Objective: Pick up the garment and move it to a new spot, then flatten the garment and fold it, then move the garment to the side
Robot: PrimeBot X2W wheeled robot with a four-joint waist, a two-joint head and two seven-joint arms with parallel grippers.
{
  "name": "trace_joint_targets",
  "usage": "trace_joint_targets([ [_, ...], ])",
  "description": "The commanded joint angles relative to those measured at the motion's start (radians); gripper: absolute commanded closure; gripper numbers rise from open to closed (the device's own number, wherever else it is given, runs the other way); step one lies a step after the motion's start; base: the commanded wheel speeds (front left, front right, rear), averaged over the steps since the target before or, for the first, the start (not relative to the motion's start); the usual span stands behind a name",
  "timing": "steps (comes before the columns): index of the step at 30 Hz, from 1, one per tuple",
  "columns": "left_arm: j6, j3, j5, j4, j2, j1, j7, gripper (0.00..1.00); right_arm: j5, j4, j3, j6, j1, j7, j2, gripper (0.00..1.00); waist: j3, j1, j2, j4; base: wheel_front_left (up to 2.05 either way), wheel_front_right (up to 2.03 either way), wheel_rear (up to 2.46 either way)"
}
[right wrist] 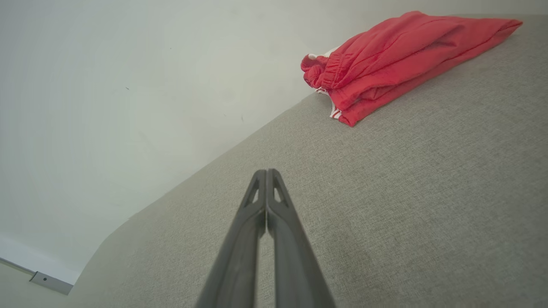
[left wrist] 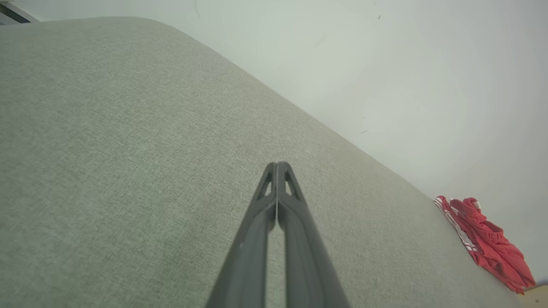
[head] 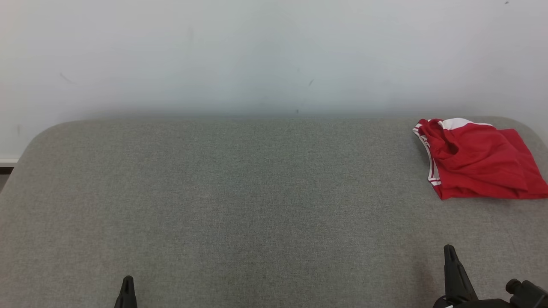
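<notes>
A red garment lies in a loose, roughly folded heap at the far right corner of a grey fabric-covered surface, close to its rounded edge and to the wall behind. It looks like a pair of sports shorts: thin woven cloth, matte, with soft creases. A white striped trim runs down its left side and a white patch shows at its far edge. From the right wrist view, the garment sits in stacked layers, with a gathered elastic waistband bunched at the end nearest the wall.

It is likely light and limp. It would sag and unfold when lifted, and its layers may slide apart. The thicker waistband or a trimmed corner probably gives the firmest pinch; a grip on the top layer alone would likely leave the rest behind.

The surface is a coarse, evenly woven upholstery with rounded corners, apparently padded. The wall is plain, pale and smooth, with a few faint marks.

The right gripper is near the front right edge, well apart from the garment, its two long dark fingers pressed together and holding nothing. The left gripper is at the front edge towards the left, also closed tight and empty. In the left wrist view the garment is a small red shape far off to the right.
</notes>
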Motion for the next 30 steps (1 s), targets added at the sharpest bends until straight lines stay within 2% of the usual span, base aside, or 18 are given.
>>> trace_joint_targets([
  [1, -0.007, 0.006, -0.042, -0.016, 0.004, -0.028, 0.006, 1.0, 0.04, -0.019, -0.005, 0.0, -0.023, 0.007, -0.004, 1.0, 0.0, -0.0001, 0.0, 0.0, 0.0, 0.0, 0.0],
  [30, -0.011, 0.018, -0.412, -0.024, 0.005, -0.06, 0.091, 1.0, 0.414, -0.026, -0.024, 0.0, -0.043, 0.101, -0.006, 1.0, 0.006, -0.0001, 0.0, -0.002, 0.0, 0.0, 0.0],
])
